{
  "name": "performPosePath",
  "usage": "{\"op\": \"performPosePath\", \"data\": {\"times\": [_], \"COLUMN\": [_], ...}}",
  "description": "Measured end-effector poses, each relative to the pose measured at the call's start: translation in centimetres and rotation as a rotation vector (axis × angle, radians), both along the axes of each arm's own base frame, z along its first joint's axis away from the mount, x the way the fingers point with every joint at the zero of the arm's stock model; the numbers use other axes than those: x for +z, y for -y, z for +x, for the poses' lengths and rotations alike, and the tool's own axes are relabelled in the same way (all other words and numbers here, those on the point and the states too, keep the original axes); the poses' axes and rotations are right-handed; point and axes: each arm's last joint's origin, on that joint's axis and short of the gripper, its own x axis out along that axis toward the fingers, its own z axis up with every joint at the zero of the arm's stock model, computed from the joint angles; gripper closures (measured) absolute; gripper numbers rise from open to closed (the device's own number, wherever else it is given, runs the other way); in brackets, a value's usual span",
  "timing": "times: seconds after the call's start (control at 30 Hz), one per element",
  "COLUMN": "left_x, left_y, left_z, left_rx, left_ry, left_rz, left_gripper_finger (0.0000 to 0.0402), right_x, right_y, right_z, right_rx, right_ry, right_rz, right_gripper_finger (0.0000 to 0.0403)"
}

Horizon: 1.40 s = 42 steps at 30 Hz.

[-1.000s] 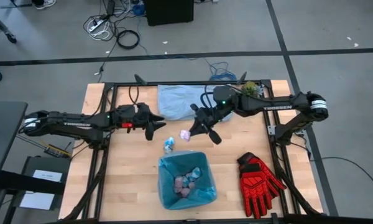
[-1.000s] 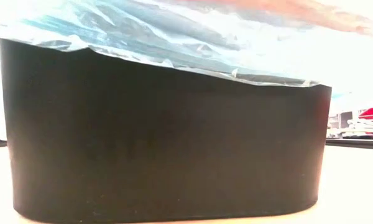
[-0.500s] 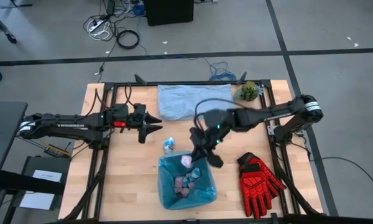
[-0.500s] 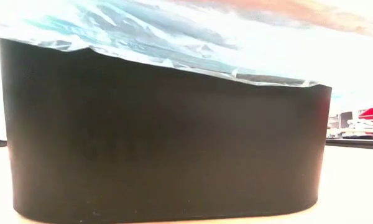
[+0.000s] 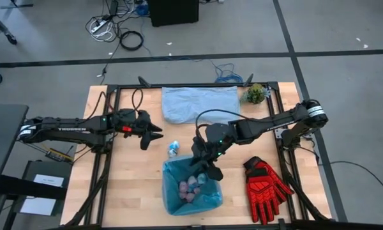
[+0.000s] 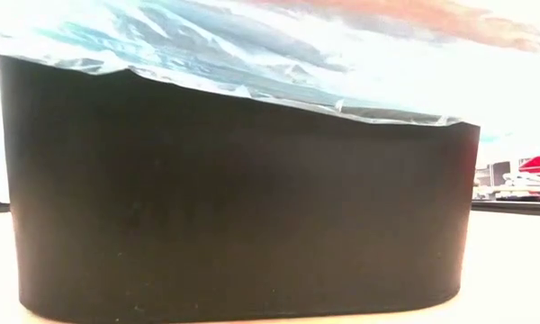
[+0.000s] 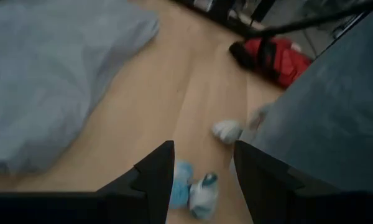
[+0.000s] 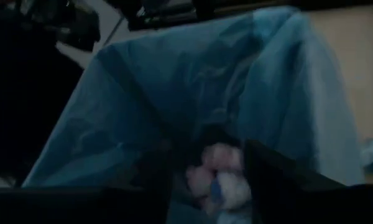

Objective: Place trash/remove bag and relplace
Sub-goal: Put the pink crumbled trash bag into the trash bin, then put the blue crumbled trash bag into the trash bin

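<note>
Wood table (image 5: pixel 134 185) holding bin (image 6: pixel 234 189) | bag (image 5: pixel 172 191) lining bin, wads (image 5: pixel 190 190) lying inside, one wad (image 5: pixel 173 149) sitting outside | right gripper (image 5: pixel 204 167) hovering over bin, fingers apart, empty | left gripper (image 5: pixel 152 133) waiting, fingers apart

Even overhead light; right wrist view dim, low view glaring, blurred.

2 arms, 1 lined bin (image 5: pixel 207 203), 1 grey-blue bag (image 5: pixel 198 104), 1 plant (image 5: pixel 255 94), 1 pair of red gloves (image 5: pixel 266 187)
</note>
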Motion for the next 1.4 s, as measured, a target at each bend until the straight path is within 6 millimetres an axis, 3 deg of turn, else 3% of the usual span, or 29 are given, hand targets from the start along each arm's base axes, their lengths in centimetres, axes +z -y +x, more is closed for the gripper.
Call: {"op": "performPosePath", "data": {"times": [0.2, 0.37, 0.57, 0.77, 1.03, 1.4], "left_x": [-0.2, -0.1, -1.1, -2.0, -3.6, -6.3], "left_y": [0.0, 0.0, 0.2, 0.0, -0.4, -0.3], "left_z": [0.0, 0.0, -0.3, -0.4, 1.1, 3.5], "left_rx": [-0.022, 0.056, 0.057, 0.097, 0.321, 0.172], "left_ry": [-0.016, -0.012, -0.114, -0.196, -0.241, -0.303], "left_rz": [0.041, -0.094, -0.064, -0.015, -0.275, -0.321], "left_gripper_finger": [0.0225, 0.0225, 0.0225, 0.0225, 0.0225, 0.0225], "right_x": [0.4, 2.4, 5.1, 6.5, 6.4, 6.7], "right_y": [-0.3, 0.4, 1.7, 3.6, 5.1, 5.1], "right_z": [-0.3, -1.4, -3.0, -2.2, -2.1, -2.2], "right_rx": [0.006, -0.076, -0.29, -0.545, -0.828, -0.943], "right_ry": [0.06, 0.131, 0.22, 0.333, 0.316, 0.34], "right_rz": [-0.087, -0.113, -0.119, 0.02, 0.196, 0.356], "right_gripper_finger": [0.0187, 0.02, 0.0217, 0.0218, 0.0227, 0.0238]}}
